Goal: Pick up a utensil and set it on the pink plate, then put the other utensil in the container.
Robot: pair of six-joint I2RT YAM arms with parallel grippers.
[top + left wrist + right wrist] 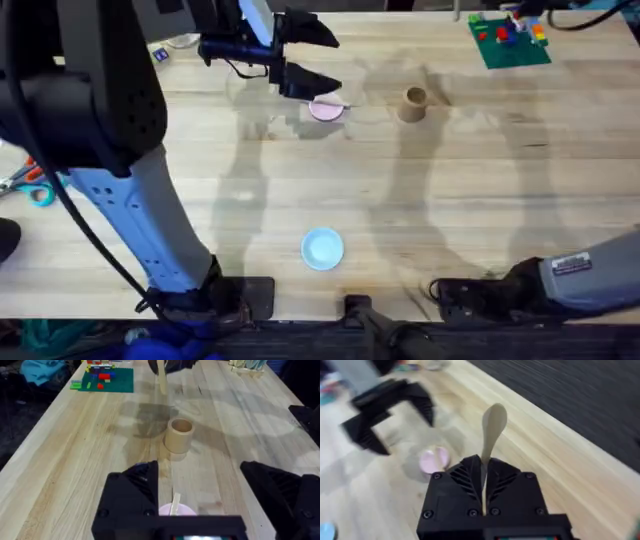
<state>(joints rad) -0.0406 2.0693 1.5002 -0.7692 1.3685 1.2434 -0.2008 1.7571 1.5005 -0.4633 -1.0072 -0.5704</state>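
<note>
The pink plate (pixel 325 110) lies at the back middle of the table, and a light wooden fork (pixel 175 505) rests on it. My left gripper (pixel 335 63) hovers open just over the plate, with nothing between its fingers. The tan cylindrical container (pixel 413 102) stands upright to the right of the plate, apart from it. My right gripper (pixel 483 471) is shut on the handle of the wooden spoon (pixel 492 422), bowl end pointing away from the fingers. In the left wrist view the spoon (pixel 161 377) hangs in the air beyond the container (pixel 179 435).
A light blue bowl (pixel 322 248) sits near the front middle of the table. A green brick baseplate (pixel 508 40) with coloured bricks lies at the back right. Scissors (pixel 25 180) rest at the left edge. Bare wood lies between the pink plate and the bowl.
</note>
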